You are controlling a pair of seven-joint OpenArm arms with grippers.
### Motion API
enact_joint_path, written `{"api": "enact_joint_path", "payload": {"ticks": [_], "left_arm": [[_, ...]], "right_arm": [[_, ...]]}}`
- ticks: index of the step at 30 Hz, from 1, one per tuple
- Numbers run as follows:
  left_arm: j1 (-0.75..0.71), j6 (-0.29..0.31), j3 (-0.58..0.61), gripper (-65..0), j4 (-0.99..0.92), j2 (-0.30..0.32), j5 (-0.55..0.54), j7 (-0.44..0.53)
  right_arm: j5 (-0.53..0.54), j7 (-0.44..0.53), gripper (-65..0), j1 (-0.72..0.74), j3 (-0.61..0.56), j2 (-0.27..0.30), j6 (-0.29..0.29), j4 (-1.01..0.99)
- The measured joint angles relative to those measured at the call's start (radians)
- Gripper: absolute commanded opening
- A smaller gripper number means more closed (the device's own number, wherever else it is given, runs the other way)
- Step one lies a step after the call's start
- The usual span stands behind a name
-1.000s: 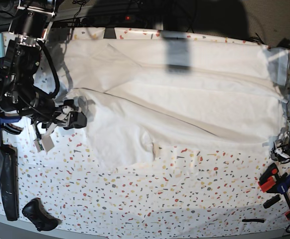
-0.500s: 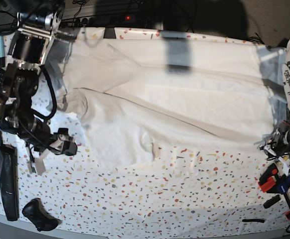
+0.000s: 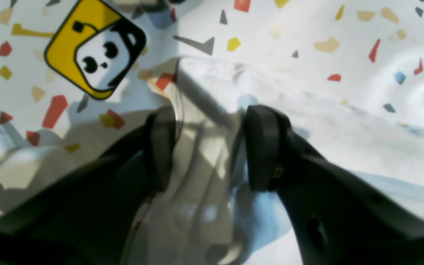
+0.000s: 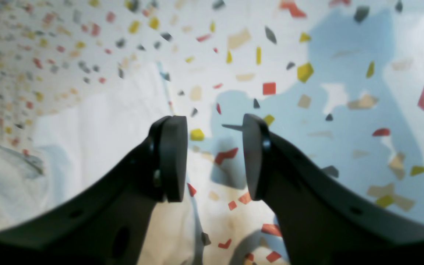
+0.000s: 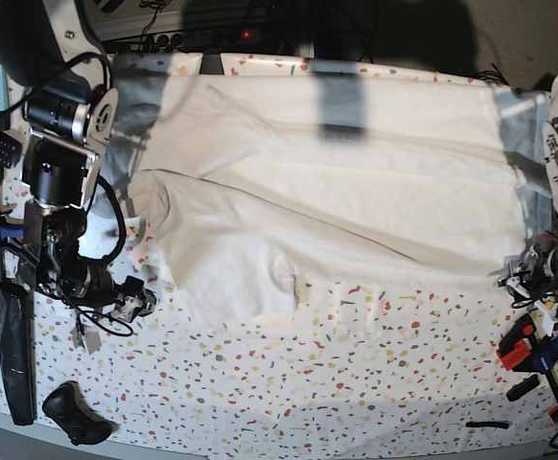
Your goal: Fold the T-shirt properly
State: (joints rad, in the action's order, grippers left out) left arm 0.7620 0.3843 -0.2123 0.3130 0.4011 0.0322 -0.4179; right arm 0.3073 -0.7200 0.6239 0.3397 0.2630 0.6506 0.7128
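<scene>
The white T-shirt (image 5: 356, 192) lies spread wide across the speckled table, with creases and a folded flap near its front edge. In the base view my left gripper (image 5: 531, 271) sits low at the shirt's front right corner. The left wrist view shows this gripper (image 3: 214, 147) open, its dark fingers (image 3: 267, 147) either side of the bunched corner of the T-shirt (image 3: 344, 140). My right gripper (image 5: 141, 303) hovers over bare table just off the shirt's left front edge. In the right wrist view it (image 4: 214, 158) is open and empty, with the T-shirt (image 4: 98, 125) to its left.
A yellow sticker with a face (image 3: 94, 48) lies on the table beyond the left gripper. Orange and blue clamps (image 5: 533, 350) sit at the right edge. A long black tool (image 5: 15, 335) and a black lump (image 5: 73, 412) lie at the front left.
My right gripper has drawn away from the shirt's left edge and moved toward the table's front. The left gripper has stayed at the shirt's right corner.
</scene>
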Motion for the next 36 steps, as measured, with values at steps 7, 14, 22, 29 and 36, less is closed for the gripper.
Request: {"api": "enact_joint_path", "payload": {"ticks": [7,14,22,29,36], "left_arm": [[0.000,0.000,0.000,-36.0,0.000,0.000,0.000,-0.012],[0.000,0.000,0.000,-36.0,0.000,0.000,0.000,-0.020],[-0.001,0.000,0.000,-38.8,0.000,-0.002,0.002,0.016],[-0.003,0.015,-0.002,-65.0,0.001,-0.025,-0.003,-0.034],[0.003,0.015,-0.002,-65.0,0.006,-0.030,-0.008,-0.107]], "right_arm": [[-0.081,0.077,-39.7,0.019,0.000,-0.100,-0.002,-0.105],[-0.148,0.113,-39.7,0.021,0.000,-0.138,-0.003,-0.105],[-0.148,0.092,-39.7,0.022,0.000,-0.138,-0.003,-0.105],[-0.148,0.084,-58.1,0.022,0.000,-0.138,-0.003,-0.105],[-0.155,-0.003,-65.0,0.048,0.000,-0.138,0.010,-0.110]]}}
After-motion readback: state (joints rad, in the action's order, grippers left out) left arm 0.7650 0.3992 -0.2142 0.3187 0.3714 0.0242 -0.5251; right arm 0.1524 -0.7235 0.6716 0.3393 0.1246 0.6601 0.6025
